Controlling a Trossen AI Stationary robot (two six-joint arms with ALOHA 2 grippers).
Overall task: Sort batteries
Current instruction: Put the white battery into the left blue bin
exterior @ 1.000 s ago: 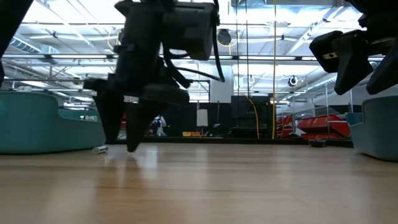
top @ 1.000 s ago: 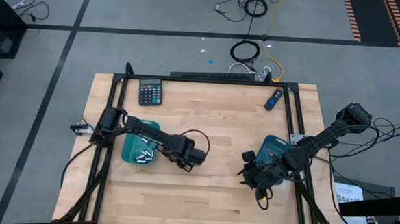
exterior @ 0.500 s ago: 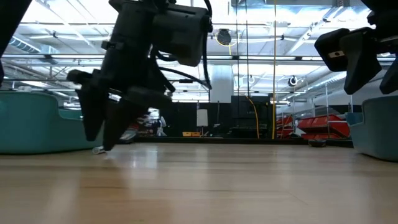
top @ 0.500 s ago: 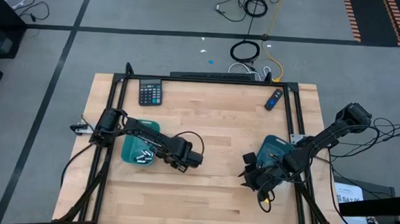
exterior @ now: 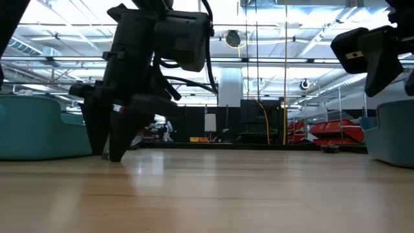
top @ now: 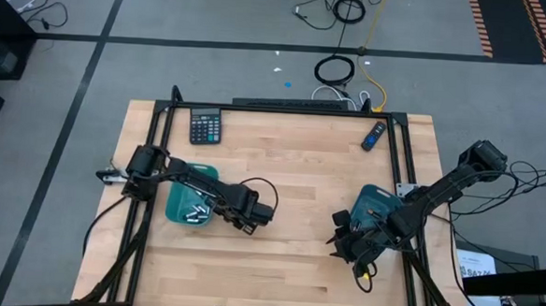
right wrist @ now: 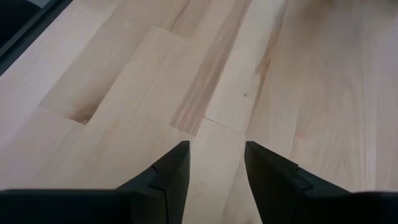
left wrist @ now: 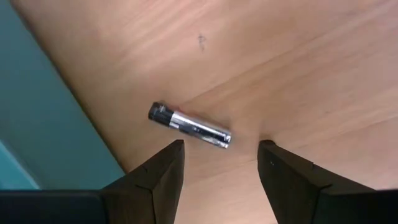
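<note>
One silvery battery (left wrist: 189,126) with a dark end lies on its side on the wood, close to the wall of the left teal tray (left wrist: 37,124). My left gripper (left wrist: 221,144) is open just above the table, with a finger on either side of the battery's silvery end, touching nothing. It sits beside the tray's right edge in the high view (top: 235,223). Several more batteries (top: 193,213) lie inside that tray (top: 172,196). My right gripper (right wrist: 216,146) is open over bare wood, left of the right teal tray (top: 375,203).
A black calculator (top: 204,126) sits near the table's far left edge and a dark blue stick (top: 374,135) near the far right. A black frame rail runs along each side of the table. Bare wood lies between the two trays.
My left gripper has moved toward the table's left, toward the left tray, and come down over the loose battery. In the low view its fingers now stand in front of that battery. The battery itself has stayed in place.
</note>
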